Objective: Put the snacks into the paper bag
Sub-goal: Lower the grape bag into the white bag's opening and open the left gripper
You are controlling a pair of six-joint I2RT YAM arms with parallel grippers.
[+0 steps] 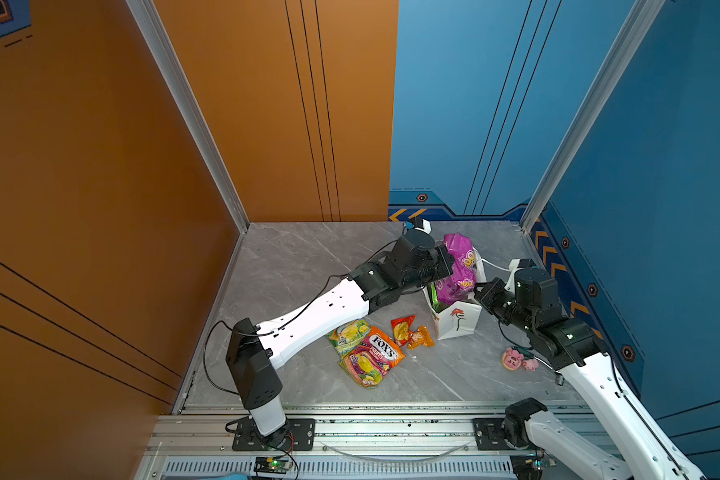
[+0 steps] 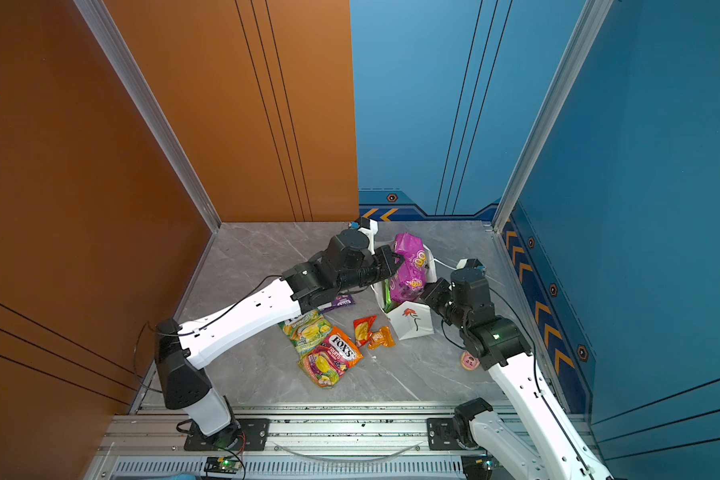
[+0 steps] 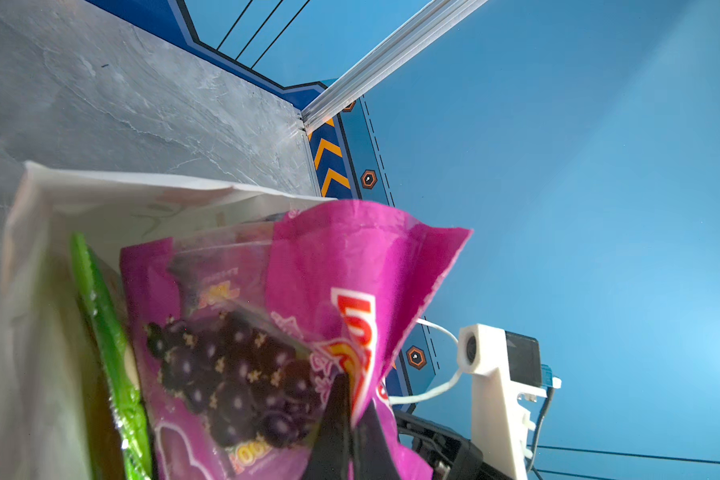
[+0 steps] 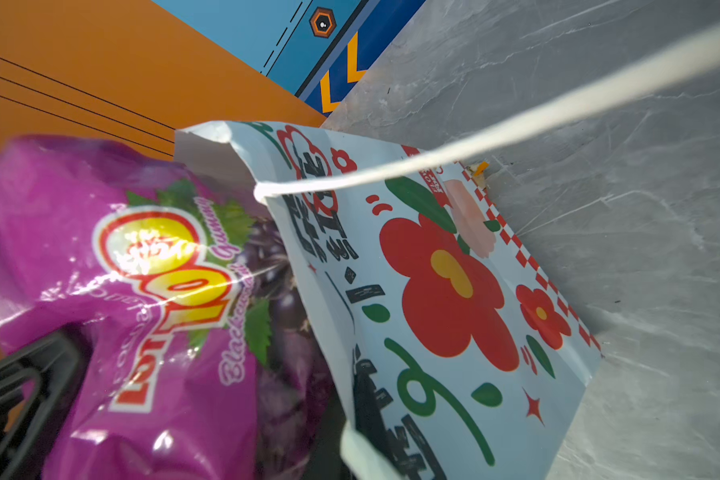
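Nearest the front edge of your table [image 1: 292, 266], two FOX'S bags [image 1: 371, 353] are lying overlapped near the middle. The pink pig toys [image 1: 516, 359] are sitting by the right edge, partly under your right arm. A little farther back, the small red and orange packets [image 1: 410, 332] are lying just beside the foot of the paper bag [image 1: 460, 322]. In a top view, a second purple packet [image 2: 341, 301] is peeking out from under your left arm.

The paper bag is standing right of centre with a green bag [image 3: 100, 332] already tucked inside. Your right gripper [image 1: 479, 291] is pinching closed on its rim. Your left gripper [image 3: 354, 419] is clamping the purple grape bag [image 1: 460, 266], which is standing half inside the bag's mouth and sticking out of the top.
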